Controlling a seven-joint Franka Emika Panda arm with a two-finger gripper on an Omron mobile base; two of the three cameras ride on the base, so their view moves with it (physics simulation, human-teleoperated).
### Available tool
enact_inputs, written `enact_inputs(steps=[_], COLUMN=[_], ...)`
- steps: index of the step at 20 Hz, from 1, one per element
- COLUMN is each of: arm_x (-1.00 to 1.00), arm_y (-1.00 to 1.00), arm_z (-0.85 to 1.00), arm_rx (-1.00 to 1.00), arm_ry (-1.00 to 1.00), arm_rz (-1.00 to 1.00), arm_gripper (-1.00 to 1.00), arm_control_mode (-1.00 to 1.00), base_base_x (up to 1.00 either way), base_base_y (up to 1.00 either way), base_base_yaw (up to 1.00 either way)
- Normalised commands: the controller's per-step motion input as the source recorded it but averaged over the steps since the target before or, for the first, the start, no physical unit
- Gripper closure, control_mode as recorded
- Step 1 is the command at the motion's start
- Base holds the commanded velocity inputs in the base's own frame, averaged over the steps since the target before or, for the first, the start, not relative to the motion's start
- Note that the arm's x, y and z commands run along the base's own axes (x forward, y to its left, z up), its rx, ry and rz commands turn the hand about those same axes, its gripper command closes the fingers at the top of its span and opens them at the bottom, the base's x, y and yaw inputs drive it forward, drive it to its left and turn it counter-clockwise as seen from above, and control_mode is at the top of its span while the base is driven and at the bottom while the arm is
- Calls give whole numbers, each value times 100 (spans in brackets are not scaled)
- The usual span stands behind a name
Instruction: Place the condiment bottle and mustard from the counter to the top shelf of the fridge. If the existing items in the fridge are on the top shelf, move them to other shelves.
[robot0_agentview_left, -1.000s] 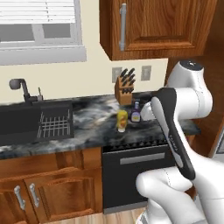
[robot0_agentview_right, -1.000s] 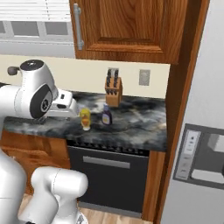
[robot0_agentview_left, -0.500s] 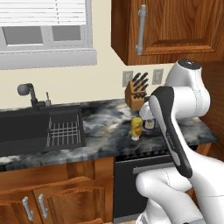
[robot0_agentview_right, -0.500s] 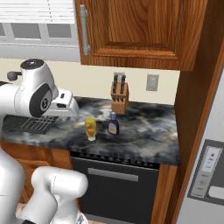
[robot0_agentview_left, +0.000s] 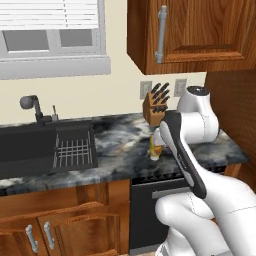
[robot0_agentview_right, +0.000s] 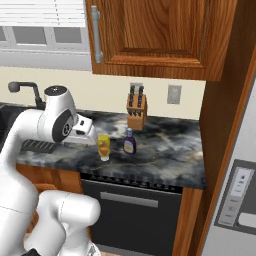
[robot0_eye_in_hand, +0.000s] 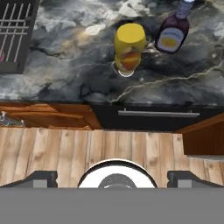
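Note:
The yellow mustard bottle (robot0_eye_in_hand: 129, 49) (robot0_agentview_right: 103, 146) (robot0_agentview_left: 155, 148) stands upright on the dark marble counter (robot0_agentview_right: 165, 145), near its front edge. Just to its right stands the condiment bottle (robot0_eye_in_hand: 173, 31) (robot0_agentview_right: 129, 141), dark purple with a white cap. My gripper (robot0_eye_in_hand: 113, 179) (robot0_agentview_right: 88, 136) hovers above and in front of the counter edge, left of the mustard in the right base view. It is open, its fingertips (robot0_eye_in_hand: 41, 179) wide apart with nothing between them. The fridge (robot0_agentview_right: 240, 190) stands at the far right, its door shut.
A wooden knife block (robot0_agentview_right: 135, 111) (robot0_agentview_left: 154, 107) stands at the back of the counter. The sink (robot0_agentview_left: 30, 147) and a dish rack (robot0_agentview_left: 74, 150) lie to the left. An oven front (robot0_agentview_right: 135, 210) sits below the bottles and a wall cabinet (robot0_agentview_right: 150, 35) hangs above.
The whole picture shifted between one second and half a second ago, so the base drove. Since then the views hold steady and the bottles have stayed in place.

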Motion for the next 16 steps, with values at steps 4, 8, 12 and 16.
enact_inputs(steps=[4,8,12,16], arm_x=[98,73,23,14], arm_y=[0,-14,-37,-16], arm_z=[-59,-55,-39,-32], arm_rx=[0,0,4,4], arm_ry=[-3,-3,-4,-12], arm_rz=[-9,-5,0,0], arm_gripper=[-100,-100,-100,-100], arm_control_mode=[-100,-100,-100,-100], base_base_x=[0,0,0,0], base_base_y=[0,0,0,0], base_base_yaw=[0,0,0,0])
